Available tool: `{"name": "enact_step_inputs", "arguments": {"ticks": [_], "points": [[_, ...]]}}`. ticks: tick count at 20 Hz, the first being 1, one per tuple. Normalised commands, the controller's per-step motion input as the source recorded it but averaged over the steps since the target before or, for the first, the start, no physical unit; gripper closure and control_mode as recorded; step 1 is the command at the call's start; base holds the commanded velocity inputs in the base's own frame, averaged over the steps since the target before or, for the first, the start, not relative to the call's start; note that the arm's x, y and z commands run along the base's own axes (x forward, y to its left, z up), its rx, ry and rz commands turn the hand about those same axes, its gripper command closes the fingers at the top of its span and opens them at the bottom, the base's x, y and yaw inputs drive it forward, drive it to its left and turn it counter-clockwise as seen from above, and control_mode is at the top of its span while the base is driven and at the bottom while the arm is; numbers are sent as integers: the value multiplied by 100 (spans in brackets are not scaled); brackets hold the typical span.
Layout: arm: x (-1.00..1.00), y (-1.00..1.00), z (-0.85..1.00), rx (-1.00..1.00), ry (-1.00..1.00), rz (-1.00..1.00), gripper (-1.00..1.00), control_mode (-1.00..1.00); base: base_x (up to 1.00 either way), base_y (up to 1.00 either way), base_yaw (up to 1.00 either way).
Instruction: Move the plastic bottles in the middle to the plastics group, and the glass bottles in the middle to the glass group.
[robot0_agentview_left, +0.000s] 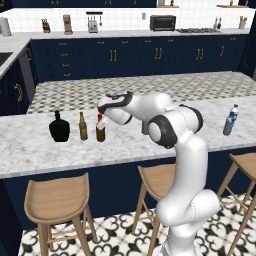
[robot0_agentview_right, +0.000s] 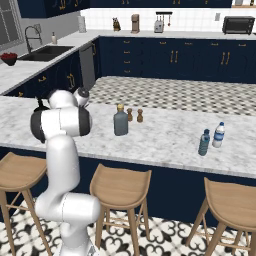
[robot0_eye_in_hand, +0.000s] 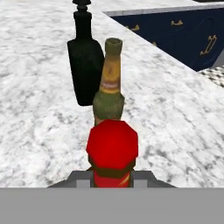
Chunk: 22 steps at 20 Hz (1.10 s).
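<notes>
My gripper (robot0_agentview_left: 101, 119) is shut on the red neck of the small red-brown bottle (robot0_agentview_left: 100, 131). That bottle stands upright just right of the amber-green beer bottle (robot0_agentview_left: 83, 126) and the squat black bottle (robot0_agentview_left: 59, 128). In the hand view its red top (robot0_eye_in_hand: 112, 146) sits between my fingertips, with the beer bottle (robot0_eye_in_hand: 109, 87) and the black bottle (robot0_eye_in_hand: 85, 61) right behind it. The wide grey bottle (robot0_agentview_right: 120, 121) with a tan cap stands mid-counter. Far right, the slim blue bottle (robot0_agentview_right: 204, 143) stands beside the clear water bottle (robot0_agentview_right: 218, 135).
Two small brown shakers (robot0_agentview_right: 134, 115) stand just behind the grey bottle. The marble counter (robot0_agentview_left: 40, 155) has wooden stools (robot0_agentview_left: 57, 200) along its near edge. A sink (robot0_agentview_right: 45, 52) and dark blue cabinets (robot0_agentview_left: 115, 55) lie beyond the tiled floor.
</notes>
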Motion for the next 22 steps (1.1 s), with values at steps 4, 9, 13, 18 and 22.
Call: {"name": "enact_step_inputs", "arguments": {"ticks": [4,9,13,18,22], "points": [[1,0,-33,-2,0,0,100,-100,0,0,0],[26,1,-6,0,0,0,100,-100,0,0,0],[57,5,0,0,0,0,100,-100,0,0,0],[30,7,0,0,-7,0,100,-100,0,0,0],[0,6,-3,0,-16,0,100,-100,0,0,0]]}}
